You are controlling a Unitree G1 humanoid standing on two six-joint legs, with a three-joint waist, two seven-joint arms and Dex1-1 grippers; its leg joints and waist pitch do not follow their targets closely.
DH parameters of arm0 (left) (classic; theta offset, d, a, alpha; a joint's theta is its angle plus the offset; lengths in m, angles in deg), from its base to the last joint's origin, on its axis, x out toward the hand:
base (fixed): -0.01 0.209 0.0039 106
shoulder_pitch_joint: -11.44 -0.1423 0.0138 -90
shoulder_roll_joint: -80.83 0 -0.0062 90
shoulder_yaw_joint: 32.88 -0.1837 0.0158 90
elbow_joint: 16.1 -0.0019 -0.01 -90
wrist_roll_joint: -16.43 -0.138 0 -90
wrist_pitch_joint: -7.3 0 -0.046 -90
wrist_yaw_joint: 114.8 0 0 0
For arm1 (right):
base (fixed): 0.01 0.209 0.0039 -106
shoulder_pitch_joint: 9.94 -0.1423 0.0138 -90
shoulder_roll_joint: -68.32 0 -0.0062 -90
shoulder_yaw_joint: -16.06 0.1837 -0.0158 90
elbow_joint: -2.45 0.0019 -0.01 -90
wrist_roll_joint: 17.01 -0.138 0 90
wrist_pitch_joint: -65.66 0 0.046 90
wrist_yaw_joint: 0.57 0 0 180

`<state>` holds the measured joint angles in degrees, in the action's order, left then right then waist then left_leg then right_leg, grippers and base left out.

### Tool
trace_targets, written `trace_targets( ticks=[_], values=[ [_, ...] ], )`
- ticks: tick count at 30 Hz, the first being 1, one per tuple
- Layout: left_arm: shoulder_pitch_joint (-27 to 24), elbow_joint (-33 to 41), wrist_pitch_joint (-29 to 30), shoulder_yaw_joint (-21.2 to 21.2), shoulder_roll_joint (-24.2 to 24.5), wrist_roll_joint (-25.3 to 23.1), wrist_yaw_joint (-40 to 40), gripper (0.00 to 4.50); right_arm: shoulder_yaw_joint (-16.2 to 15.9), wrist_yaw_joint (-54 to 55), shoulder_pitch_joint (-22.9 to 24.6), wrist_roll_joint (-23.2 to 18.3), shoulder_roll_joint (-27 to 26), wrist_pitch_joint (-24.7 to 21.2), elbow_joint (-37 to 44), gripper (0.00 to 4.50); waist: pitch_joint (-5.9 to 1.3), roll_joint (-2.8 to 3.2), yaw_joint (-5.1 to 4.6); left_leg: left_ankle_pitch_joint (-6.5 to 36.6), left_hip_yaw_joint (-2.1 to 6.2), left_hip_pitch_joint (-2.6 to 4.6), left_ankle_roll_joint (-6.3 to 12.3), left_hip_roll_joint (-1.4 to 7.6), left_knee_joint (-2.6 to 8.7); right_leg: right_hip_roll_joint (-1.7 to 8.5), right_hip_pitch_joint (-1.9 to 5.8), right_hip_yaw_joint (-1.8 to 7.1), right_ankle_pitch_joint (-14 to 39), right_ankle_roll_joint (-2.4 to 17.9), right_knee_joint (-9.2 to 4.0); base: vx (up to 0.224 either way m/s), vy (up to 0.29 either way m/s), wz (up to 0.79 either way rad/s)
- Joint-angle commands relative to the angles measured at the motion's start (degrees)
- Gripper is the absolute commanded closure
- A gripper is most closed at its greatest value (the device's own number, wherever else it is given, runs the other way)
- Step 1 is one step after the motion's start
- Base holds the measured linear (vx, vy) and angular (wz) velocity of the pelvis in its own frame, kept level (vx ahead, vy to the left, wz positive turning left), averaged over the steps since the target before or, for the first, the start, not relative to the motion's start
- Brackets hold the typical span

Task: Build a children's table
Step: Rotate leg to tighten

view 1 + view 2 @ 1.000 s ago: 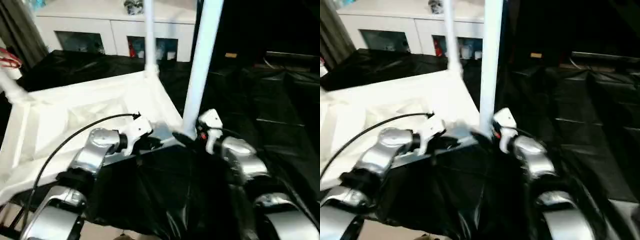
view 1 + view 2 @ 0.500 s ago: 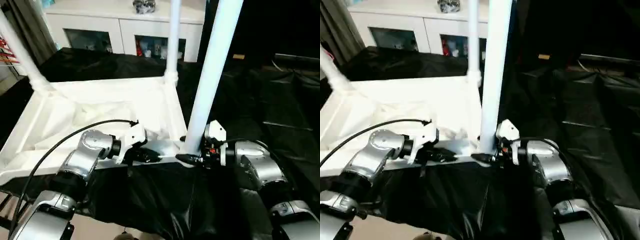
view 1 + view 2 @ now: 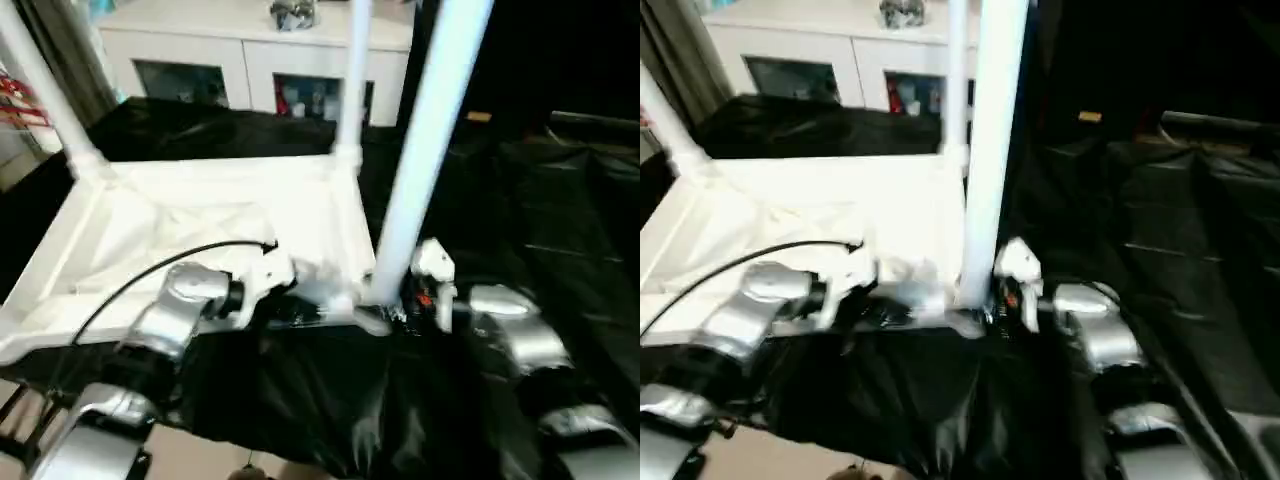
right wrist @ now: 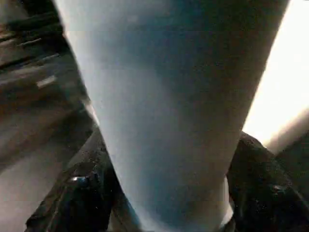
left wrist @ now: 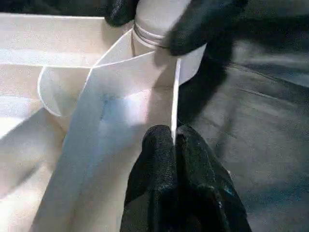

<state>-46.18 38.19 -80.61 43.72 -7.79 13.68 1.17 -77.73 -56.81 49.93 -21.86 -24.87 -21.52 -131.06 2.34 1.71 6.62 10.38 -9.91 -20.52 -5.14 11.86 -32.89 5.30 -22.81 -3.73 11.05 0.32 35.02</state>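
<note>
The children's table lies upside down: its white tabletop (image 3: 200,215) shows its underside, and white legs stand up from its corner sockets. The nearest leg (image 3: 425,150) rises at the front right corner, another (image 3: 352,80) stands at the far corner and one (image 3: 45,95) leans at the left. My left gripper (image 5: 174,137) is shut on the thin front rim of the tabletop, close to that corner socket (image 5: 159,38). My right gripper (image 3: 385,315) is closed around the base of the nearest leg (image 4: 164,96), with a black finger (image 4: 82,193) on each side.
The tabletop rests on a surface covered in black plastic sheet (image 3: 540,200), which stretches off to the right. A white cabinet (image 3: 250,60) with glass doors stands behind. A black cable (image 3: 150,270) runs along my left forearm.
The camera has shifted and tilted. My right gripper's fingers have drawn in around the base of the nearest leg. The left gripper keeps its hold on the rim.
</note>
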Motion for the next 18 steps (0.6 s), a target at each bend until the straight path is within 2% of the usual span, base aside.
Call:
trace_targets(
  ticks=[1,2,3,4,5,8,14,15,16,17,18],
  values=[
    [3.58,-0.83,0.39,1.36,-4.56,-0.32,10.17,4.5,-3.05,8.41,-0.51,3.22,-5.27,-0.58,-4.78,1.87,-2.62,-0.57,-0.09,16.6,0.22,0.29,0.37,1.06,4.45,3.23,2.47,2.06,21.4,10.34,-5.21,0.0,0.0,0.0],
    [4.05,-1.32,0.53,1.57,-5.21,-0.63,11.94,4.5,-2.5,11.36,-1.08,3.51,-5.99,-0.55,-5.95,1.87,-2.51,-0.51,-0.46,17.88,0.28,0.53,-0.08,1.04,4.53,3.24,2.17,2.1,24.01,9.43,-5.54,0.0,0.0,0.0],
    [4.05,-1.32,0.53,1.57,-5.21,-0.63,11.94,4.5,-2.5,11.36,-1.08,3.51,-5.99,-0.55,-5.95,1.87,-2.55,-0.51,-0.48,18.15,0.39,0.59,-0.2,1.0,4.55,3.26,2.19,2.03,24.97,8.97,-5.67,0.0,0.0,0.0],
    [5.04,-2.17,1.28,2.03,-6.59,-0.88,14.94,4.5,-1.03,16.46,-2.09,3.12,-7.71,-1.25,-7.66,1.87,-2.69,-0.78,-0.5,17.9,0.38,0.56,-0.04,1.02,4.52,3.32,2.23,2.1,25.05,8.45,-5.74,0.0,0.0,0.0],
    [6.11,-2.98,2.28,2.42,-8.48,-1.34,18.64,4.5,0.81,22.75,-3.17,2.3,-10.22,-2.51,-9.19,1.87,-2.64,-0.57,-0.6,17.17,0.32,0.52,-0.02,0.98,4.55,3.21,2.04,2.21,24.19,8.56,-5.72,0.0,0.0,0.0],
    [6.98,-4.06,2.39,2.58,-10.16,-2.45,22.47,4.5,2.02,28.18,-4.3,2.44,-12.69,-2.82,-10.98,1.87,-2.8,-0.61,-0.66,15.99,0.24,0.41,0.13,0.97,4.49,3.08,2.01,2.27,21.63,8.71,-5.57,0.0,0.0,0.0],
    [7.34,-4.77,1.55,1.97,-11.48,-3.12,23.79,4.5,0.95,29.11,-5.06,3.5,-15.18,-0.06,-12.11,1.87,-3.15,-0.53,-0.52,12.83,0.01,0.1,1.7,0.88,4.11,2.87,2.38,2.2,13.32,10.57,-4.82,0.0,0.0,0.0],
    [7.03,-4.55,0.99,1.78,-11.39,-2.93,22.9,4.5,0.83,28.03,-5.06,3.33,-15.16,0.5,-12.09,1.53,-3.2,-0.52,-0.49,12.68,0.0,0.1,1.85,0.89,4.07,2.92,2.39,2.19,12.97,10.72,-4.77,0.0,0.0,0.0],
    [6.69,-4.2,0.46,1.58,-11.22,-2.68,21.8,4.5,0.86,26.9,-5.01,3.03,-14.99,0.64,-11.88,1.53,-3.24,-0.51,-0.51,12.07,0.01,-0.06,2.08,0.85,4.04,2.85,2.56,2.16,12.01,10.9,-4.63,0.0,0.0,0.0],
    [5.84,-3.25,-0.54,1.11,-10.64,-2.15,19.12,4.5,1.41,24.19,-4.98,1.78,-14.51,0.41,-11.41,1.18,-3.24,-0.5,-0.47,11.63,0.01,-0.09,2.39,0.87,4.03,2.82,2.57,2.14,11.11,11.13,-4.55,0.0,0.0,0.0],
    [5.41,-2.73,-0.98,0.91,-10.26,-1.91,17.85,4.5,1.75,22.8,-4.96,1.1,-14.14,0.07,-11.08,1.18,-3.34,-0.45,-0.44,11.52,0.01,-0.09,2.65,0.89,3.97,2.84,2.65,2.14,10.45,11.35,-4.45,0.0,0.0,0.0]
  ],
)
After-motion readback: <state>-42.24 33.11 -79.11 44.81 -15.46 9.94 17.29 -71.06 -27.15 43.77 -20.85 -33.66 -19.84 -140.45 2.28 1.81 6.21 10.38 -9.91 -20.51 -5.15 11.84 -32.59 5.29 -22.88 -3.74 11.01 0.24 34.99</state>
